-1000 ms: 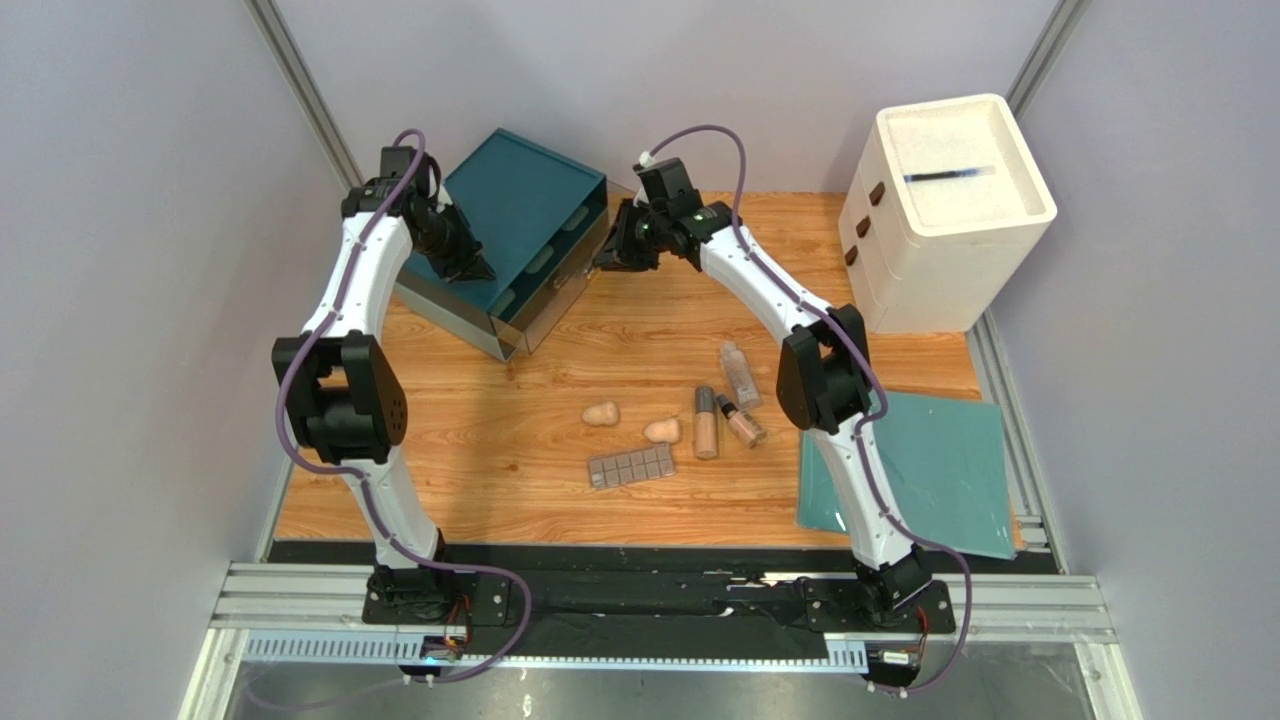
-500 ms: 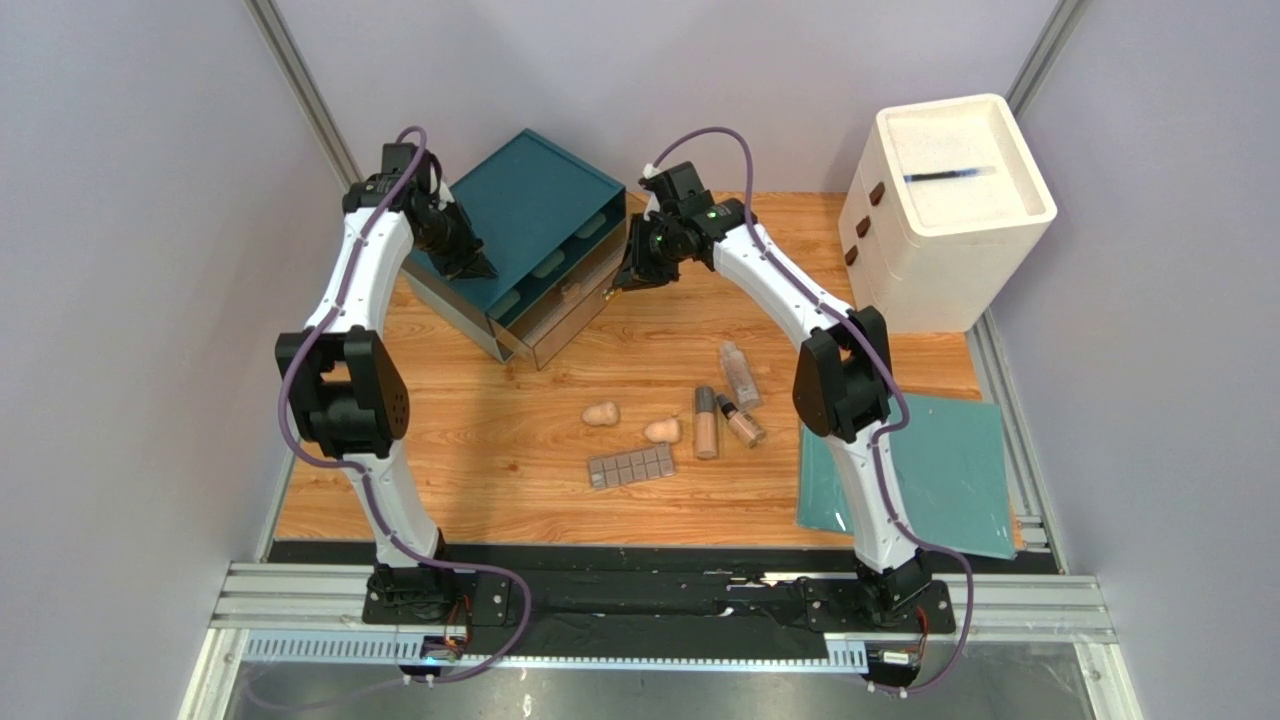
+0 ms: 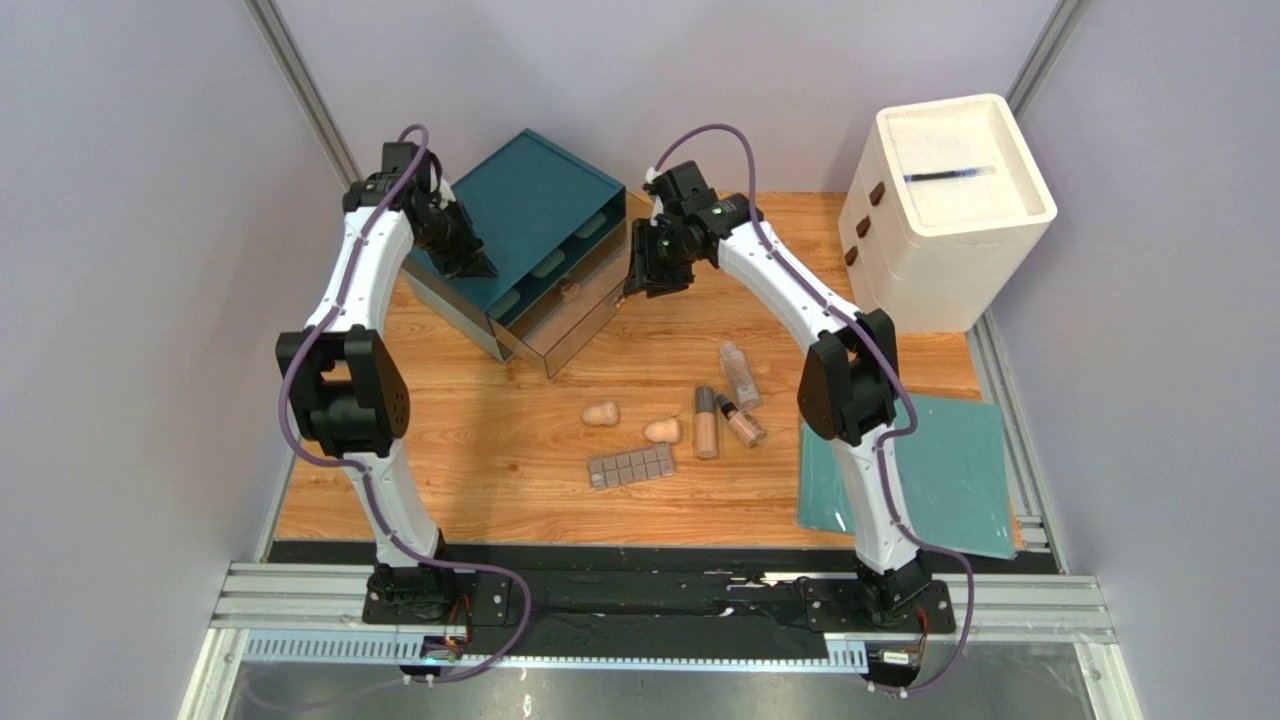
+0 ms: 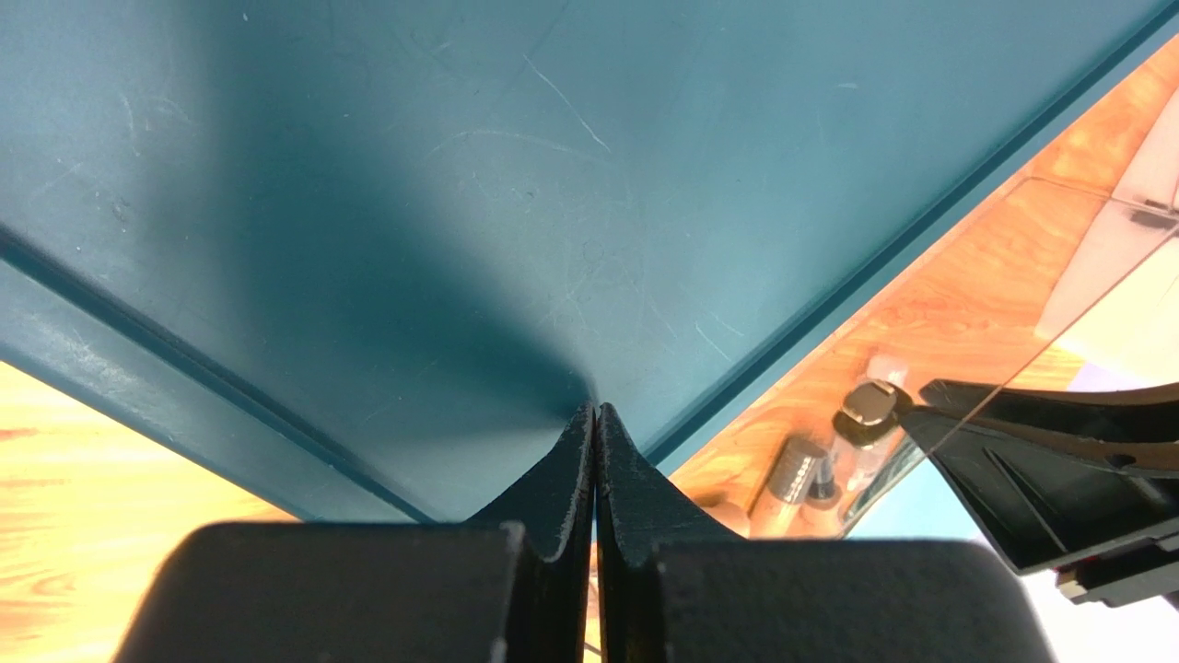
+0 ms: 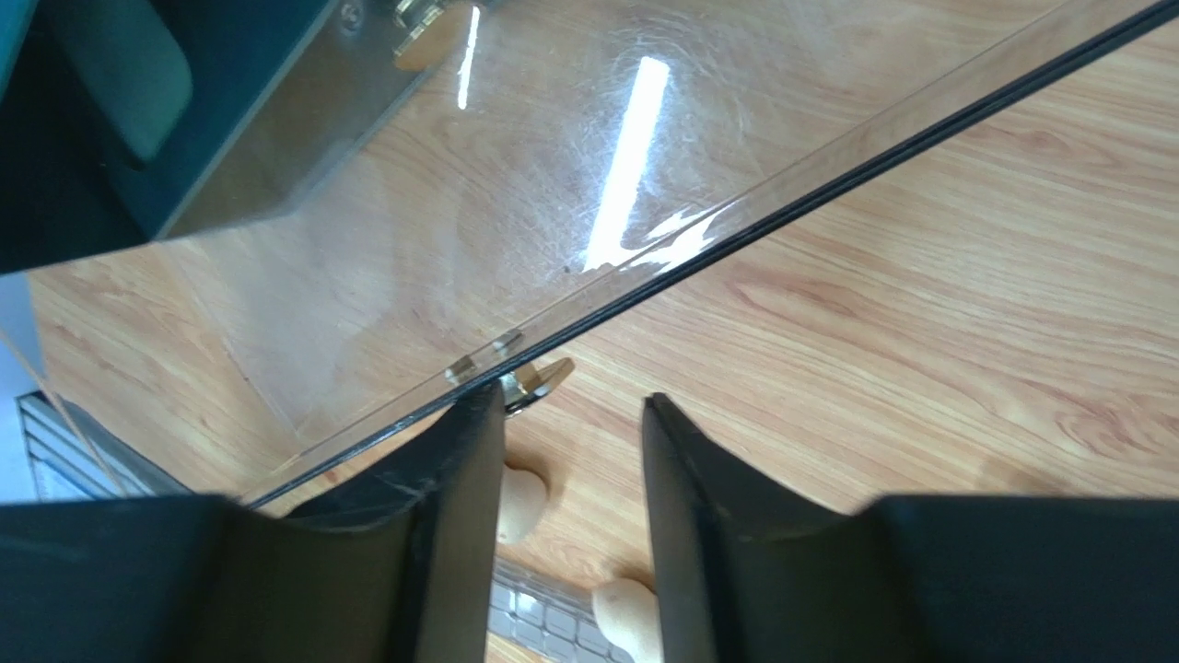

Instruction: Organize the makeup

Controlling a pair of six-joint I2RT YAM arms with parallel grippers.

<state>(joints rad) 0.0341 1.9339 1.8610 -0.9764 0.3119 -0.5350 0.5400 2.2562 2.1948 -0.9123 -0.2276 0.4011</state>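
**Left arm** (image 3: 349,278) and **right arm** (image 3: 774,285): smooth white links joined by bulky black joint housings (image 3: 343,398), each trailed by a looping grey-purple cable (image 3: 706,131). Bases (image 3: 436,597): flat black plates. **Left tool** (image 4: 597,410) and **right tool** (image 5: 561,401): paired matte black fingers (image 5: 443,525), lightly scuffed, tapering to blunt tips.

Count taken standing at the table. There are two arms, ending in a left gripper (image 3: 481,269) and a right gripper (image 3: 646,281). There are three bottles (image 3: 705,422), all lying on the base side of the right gripper. Two sponges (image 3: 603,411) lie on that same side, between the two grippers' lines. One palette (image 3: 631,468) lies further toward the bases than the sponges. One teal drawer box (image 3: 526,203) sits under the left gripper. One white cabinet (image 3: 962,225) with three knobs (image 3: 864,227) stands to the right of the right gripper. There is one teal mat (image 3: 947,465).
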